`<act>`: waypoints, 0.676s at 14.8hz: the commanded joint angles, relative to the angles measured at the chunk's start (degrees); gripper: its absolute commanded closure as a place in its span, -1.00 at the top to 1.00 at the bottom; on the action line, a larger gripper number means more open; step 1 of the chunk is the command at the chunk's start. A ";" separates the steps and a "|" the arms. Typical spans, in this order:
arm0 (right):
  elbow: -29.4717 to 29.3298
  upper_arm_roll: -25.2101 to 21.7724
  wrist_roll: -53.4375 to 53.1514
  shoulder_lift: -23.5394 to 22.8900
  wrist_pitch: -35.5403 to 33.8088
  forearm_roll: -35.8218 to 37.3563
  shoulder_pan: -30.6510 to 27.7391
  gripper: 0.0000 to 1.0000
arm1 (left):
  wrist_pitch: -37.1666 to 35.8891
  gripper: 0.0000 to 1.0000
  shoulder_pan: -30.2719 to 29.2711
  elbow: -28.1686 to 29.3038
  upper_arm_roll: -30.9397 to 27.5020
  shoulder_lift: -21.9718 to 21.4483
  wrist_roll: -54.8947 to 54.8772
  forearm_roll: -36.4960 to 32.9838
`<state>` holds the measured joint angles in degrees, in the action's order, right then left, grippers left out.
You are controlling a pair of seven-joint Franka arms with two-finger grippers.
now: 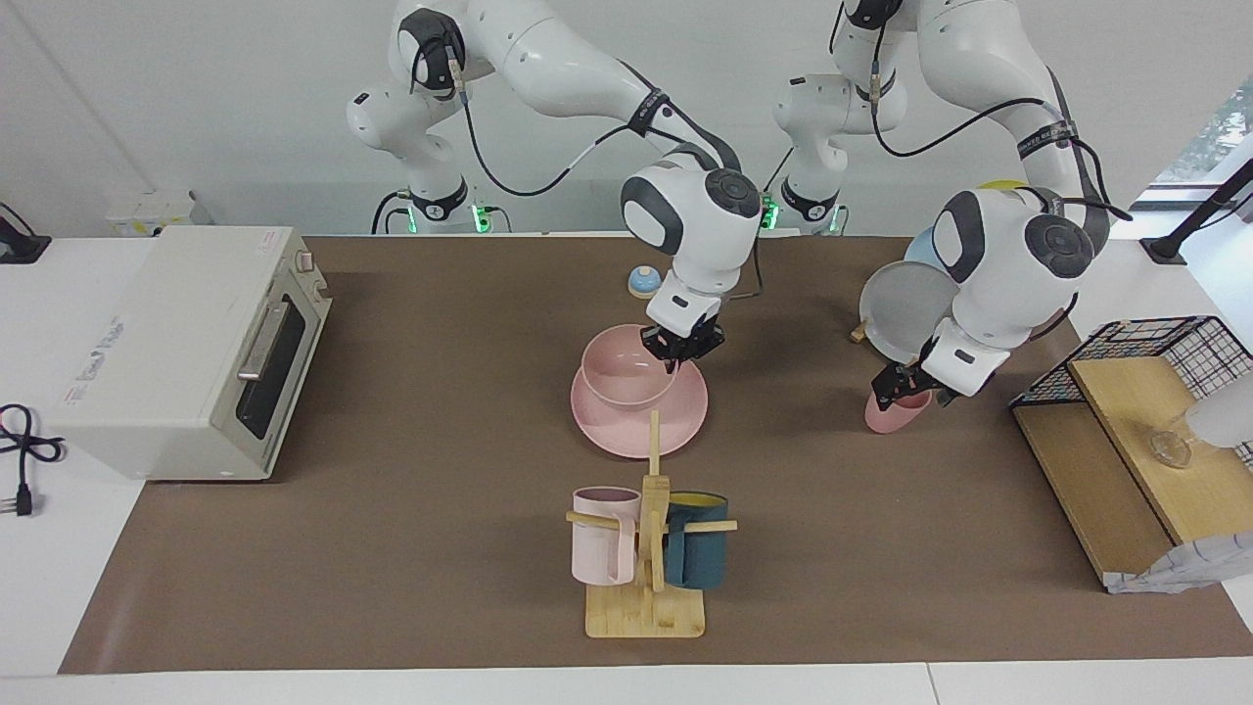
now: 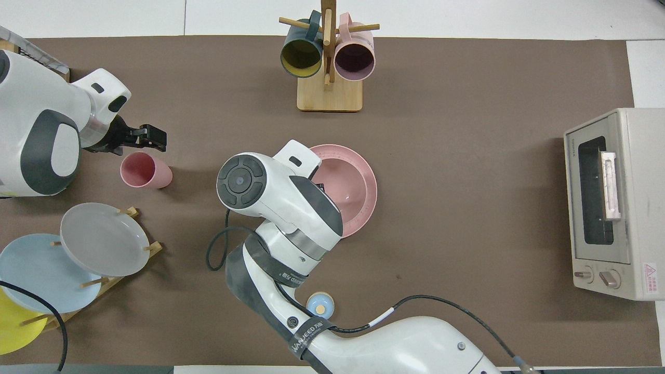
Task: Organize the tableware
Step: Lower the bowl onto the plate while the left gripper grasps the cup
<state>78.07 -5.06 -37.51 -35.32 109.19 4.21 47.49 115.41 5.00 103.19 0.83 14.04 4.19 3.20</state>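
The pink plate lies mid-table, with the pink bowl standing in it. My right gripper is at the bowl's rim on the side toward the left arm. In the overhead view my right arm covers that rim, and only part of the plate and bowl show. The pink cup stands upright toward the left arm's end, beside the plate rack. My left gripper is open just above the cup's mouth, and it also shows in the overhead view next to the cup.
A wooden mug tree with a pale pink and a teal mug stands farther from the robots than the plate. A toaster oven is at the right arm's end. A rack with grey, blue and yellow plates, a wire basket on a wooden shelf and a small blue bell are also here.
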 commanded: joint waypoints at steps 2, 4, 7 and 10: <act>0.77 0.23 -0.90 -0.10 1.20 2.73 -0.29 -1.00 | -0.70 1.00 0.45 1.93 -0.30 -1.83 1.35 1.37; 1.38 0.23 -0.90 -0.10 4.61 2.56 -0.55 -1.00 | -0.97 1.00 1.41 2.98 -0.21 -2.18 2.57 1.37; 3.23 0.23 -0.99 -0.10 6.21 2.21 -0.20 -1.00 | 0.16 1.00 1.77 4.56 -0.21 -2.62 3.72 1.37; 3.23 0.23 -0.99 -0.10 6.39 2.21 -0.38 -1.00 | 4.81 1.00 1.59 9.65 -0.30 -4.46 3.28 1.37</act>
<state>80.32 -5.13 -37.51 -35.92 114.13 5.87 47.43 116.34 6.29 107.02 1.03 13.13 7.13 3.94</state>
